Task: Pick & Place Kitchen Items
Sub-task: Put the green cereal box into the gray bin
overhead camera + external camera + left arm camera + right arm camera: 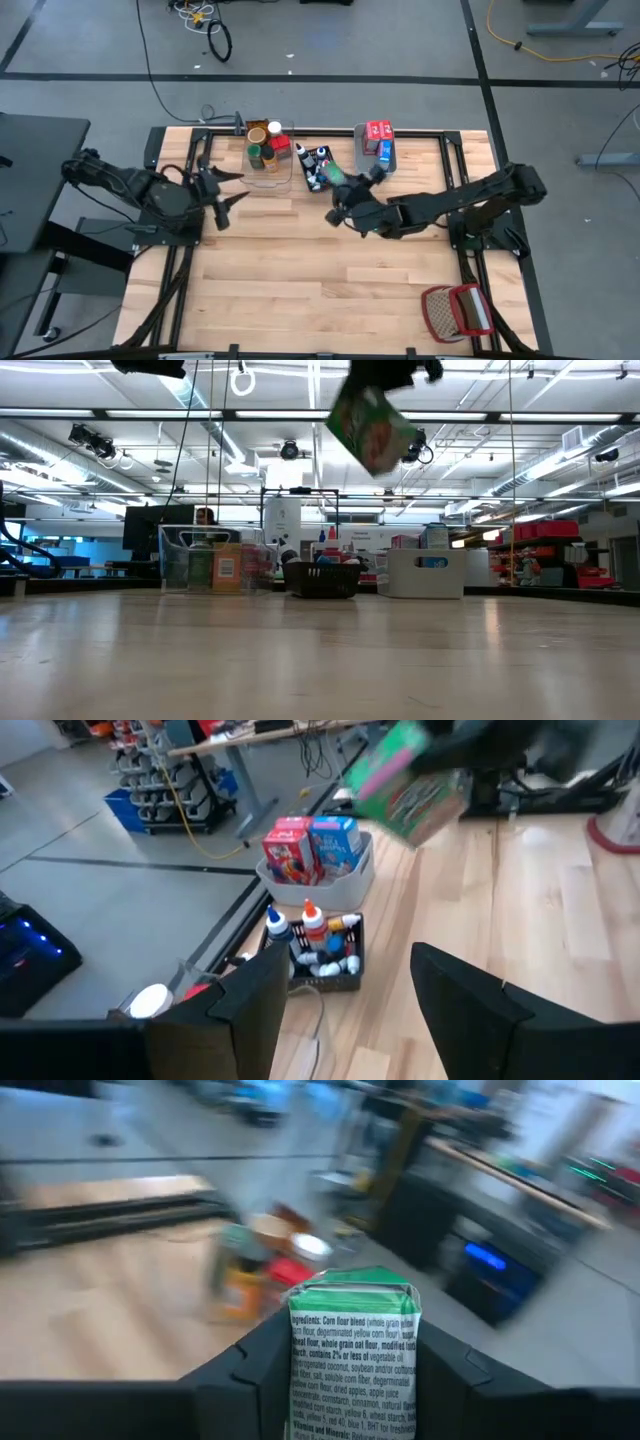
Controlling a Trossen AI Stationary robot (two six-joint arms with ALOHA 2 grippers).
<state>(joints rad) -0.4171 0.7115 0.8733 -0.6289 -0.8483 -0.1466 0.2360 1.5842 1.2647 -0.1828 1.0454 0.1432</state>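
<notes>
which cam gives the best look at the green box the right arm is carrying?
Right wrist view: the green box fills the frame between the right gripper fingers, ingredient text legible. Low view shows it tilted high above the table; left wrist view shows it blurred; high view barely shows it.

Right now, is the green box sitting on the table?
No, the right gripper holds the green box up in the air, well above the table.

Three bins line the desk's [300, 290] far edge: jars [262, 148] left, bottles [314, 167] middle, boxes [378, 139] right. The right hand [340, 203] holds a box [335, 175] above the middle bin. A basket [457, 312] sits near-right.
</notes>
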